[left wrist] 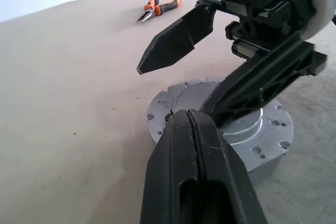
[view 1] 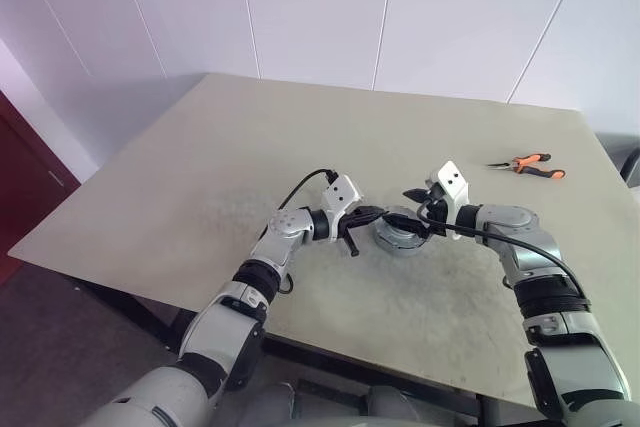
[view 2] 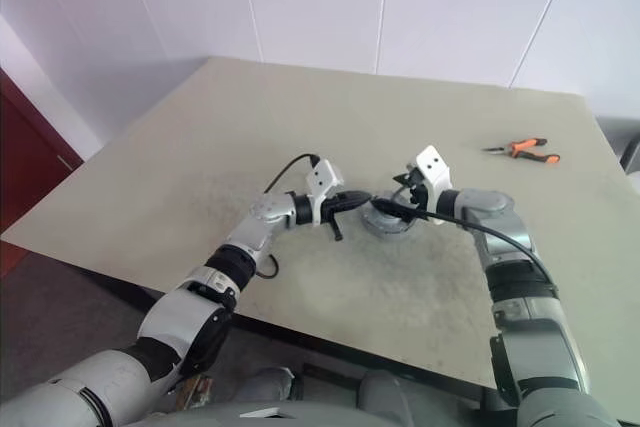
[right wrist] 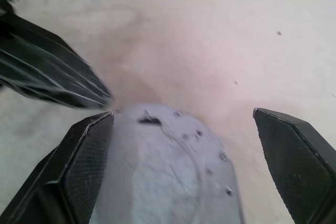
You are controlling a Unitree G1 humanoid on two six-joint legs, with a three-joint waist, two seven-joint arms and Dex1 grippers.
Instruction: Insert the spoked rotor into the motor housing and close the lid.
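1. Nearest me, my left gripper (left wrist: pixel 195 129) has its two black fingers pressed together, holding nothing, their joined tip at the near edge of the motor housing (left wrist: pixel 262 140). I cannot tell whether the tip touches the metal.

2. The housing sits on the table (view 1: pixel 200 167) as a short silvery drum with its pale flat face and small holes upward, between my two sets of fingers.

3. From the far side, my right gripper (right wrist: pixel 184 145) has its fingers spread wide, one over the drum's top face and the other out beyond its far edge, with a gap only on that side and nothing pinched.

4. I judge the step in hand to be grasping the housing. To do it well, I would bring the spread fingers level and centred across the widest part of the drum, lower them below the rim, then close evenly so it does not skid. The left tip can brace the near edge.

5. Farthest off, well beyond both grippers, orange-handled pliers (view 1: pixel 530 165) lie on the table.
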